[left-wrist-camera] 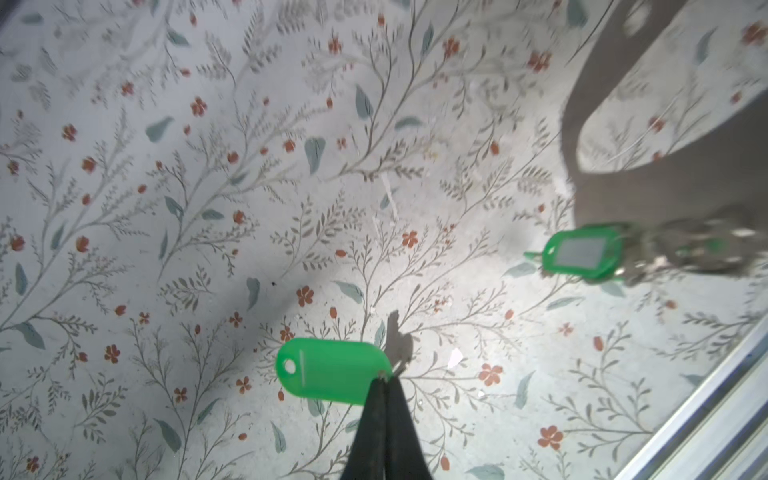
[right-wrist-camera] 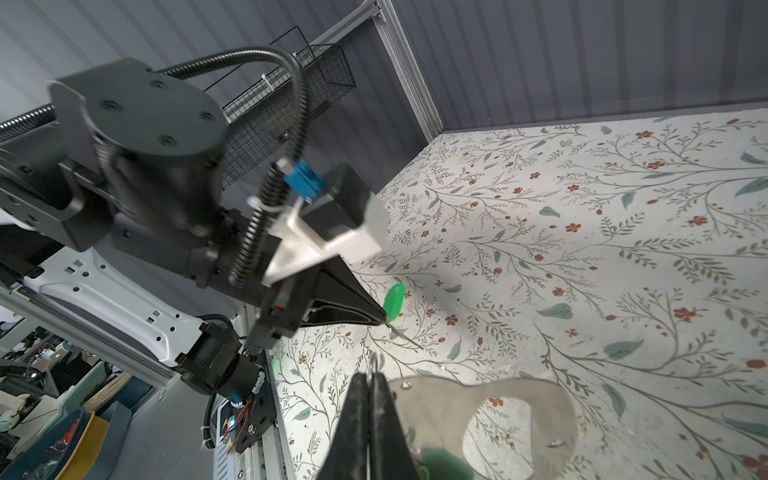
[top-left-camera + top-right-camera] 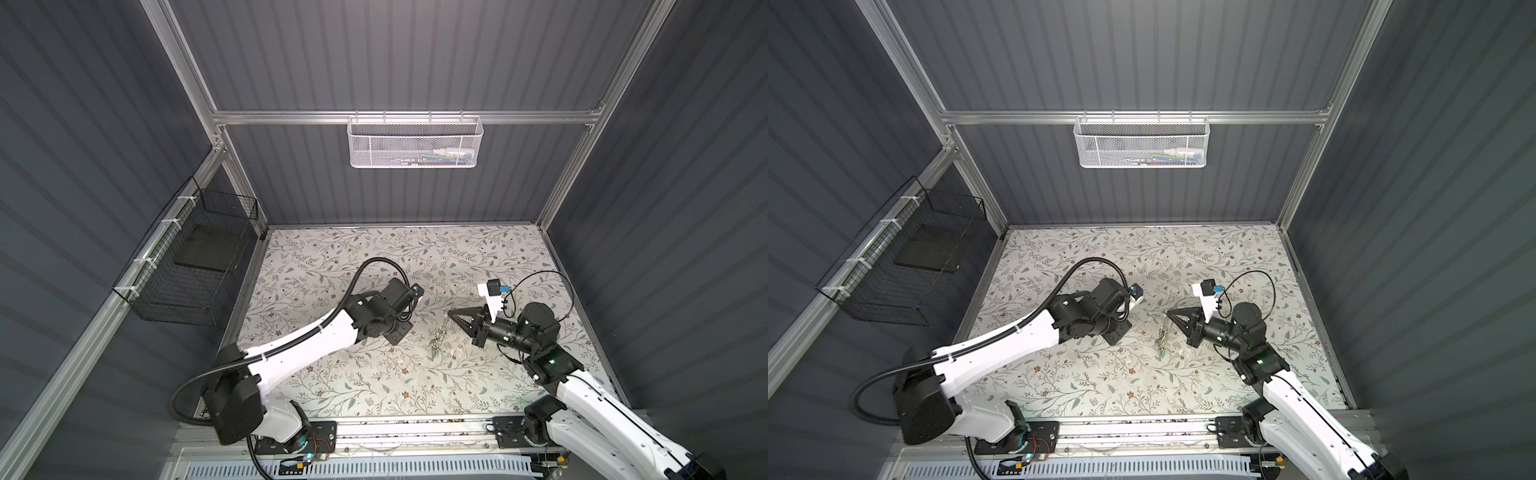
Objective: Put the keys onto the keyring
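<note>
One loose key, a bright green tag (image 1: 332, 370), hangs just above the floral table. My left gripper (image 1: 384, 377) is shut on its blade end, where the silver blade sticks out. The right wrist view shows this key (image 2: 394, 299) at the left gripper's (image 2: 381, 314) tip. My right gripper (image 2: 371, 375) is shut on the grey keyring (image 2: 440, 411) and holds it in the air. A green key (image 1: 582, 253) and silver rings hang from the keyring (image 1: 577, 116). In both top views this cluster (image 3: 437, 347) (image 3: 1162, 345) dangles below the right gripper (image 3: 451, 314) (image 3: 1169, 312). The left fingertips are hidden there.
A white mesh basket (image 3: 415, 143) hangs on the back wall. On the left wall is a black wire basket (image 3: 195, 266). An aluminium rail (image 3: 415, 428) runs along the table's front edge between the two arm bases. Grey panels wall in the floral mat (image 3: 332, 374).
</note>
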You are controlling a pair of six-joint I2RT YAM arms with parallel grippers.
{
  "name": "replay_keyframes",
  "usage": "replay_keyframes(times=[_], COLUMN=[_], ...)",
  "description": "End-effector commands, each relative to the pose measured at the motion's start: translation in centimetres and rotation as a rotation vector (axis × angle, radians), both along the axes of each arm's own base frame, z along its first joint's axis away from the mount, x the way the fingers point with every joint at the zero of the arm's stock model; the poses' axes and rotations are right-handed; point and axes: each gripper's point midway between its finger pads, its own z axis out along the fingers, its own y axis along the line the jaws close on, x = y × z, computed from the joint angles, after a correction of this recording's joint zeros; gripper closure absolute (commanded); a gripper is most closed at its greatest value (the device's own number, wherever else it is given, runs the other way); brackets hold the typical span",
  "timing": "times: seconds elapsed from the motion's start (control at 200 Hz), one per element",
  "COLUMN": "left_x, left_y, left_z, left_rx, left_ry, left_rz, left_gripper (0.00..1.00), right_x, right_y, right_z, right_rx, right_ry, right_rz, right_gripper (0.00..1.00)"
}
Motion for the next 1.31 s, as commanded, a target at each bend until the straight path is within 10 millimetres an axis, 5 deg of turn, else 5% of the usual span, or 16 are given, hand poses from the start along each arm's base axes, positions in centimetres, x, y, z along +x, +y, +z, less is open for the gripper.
replay_keyframes(times=[0.0,0.23,0.41,0.961,1.301], left_x=[-0.2,-0.9,-2.2,-4.9,-5.5], left_y=[-1.8,-1.5,-1.4,-3.3,-2.1], left_z=[2.3,4.7,4.4,9.6,13.3], left_rx=[-0.190,-0.353,-0.340,-0.564,-0.722], left_ry=[-0.060,-0.199,-0.174,-0.163,-0.099], left_rz=[-0.018,-0.075,-0.143,-0.344,-0.436], left_gripper=[1.00,1.00,1.00,1.00,1.00], right_x=[-0.4,-0.1,0.3,-1.6,-2.1], right_y=[0.0,0.1,0.4,1.8,3.4], right_z=[1.8,2.7,2.6,5.1,5.8], right_rx=[0.034,0.016,0.023,0.026,-0.001], right_ry=[-0.071,-0.071,-0.052,-0.119,-0.200], right_rz=[0.009,0.004,0.009,0.129,0.170], right_gripper=[1.00,1.00,1.00,1.00,1.00])
